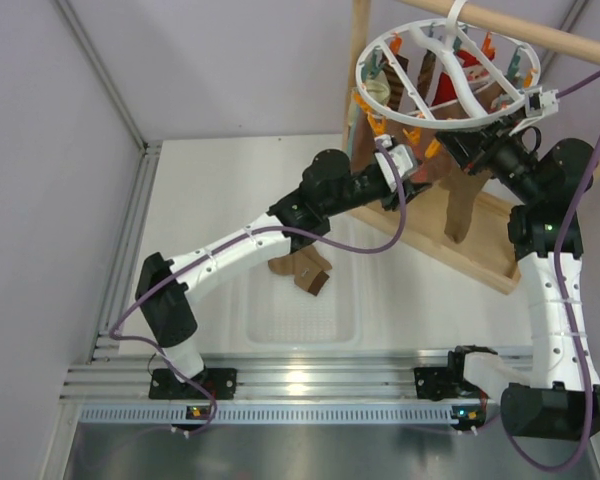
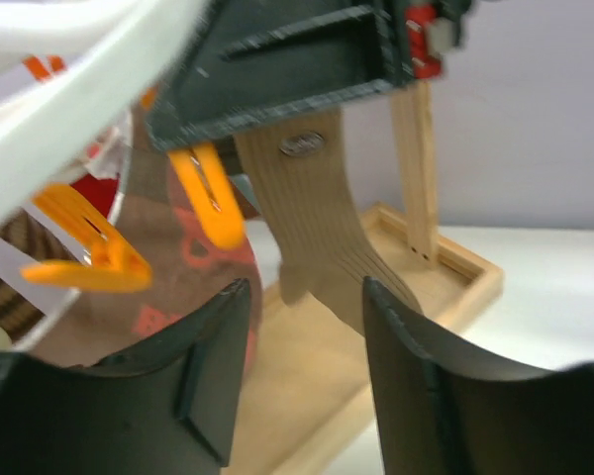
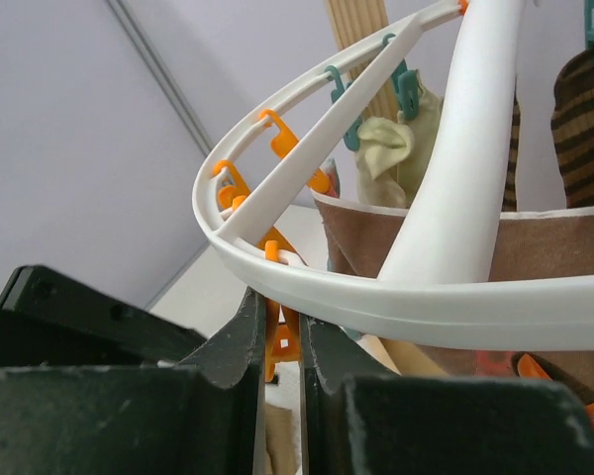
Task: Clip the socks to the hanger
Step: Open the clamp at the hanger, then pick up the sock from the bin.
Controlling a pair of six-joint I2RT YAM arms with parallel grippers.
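The white ring hanger hangs from the wooden rod at top right, rimmed with orange and teal pegs. My right gripper is under the ring's rim, shut on an orange peg. A tan sock hangs below that gripper; its top is hidden behind the gripper body. My left gripper is open and empty, its jaws just short of the tan sock, beside orange pegs. One more sock, tan and dark brown, lies on the table.
The wooden frame's base lies on the table under the hanger, its post rising at the left. A reddish-brown printed cloth and striped socks hang from the ring. A shallow white tray sits near the front.
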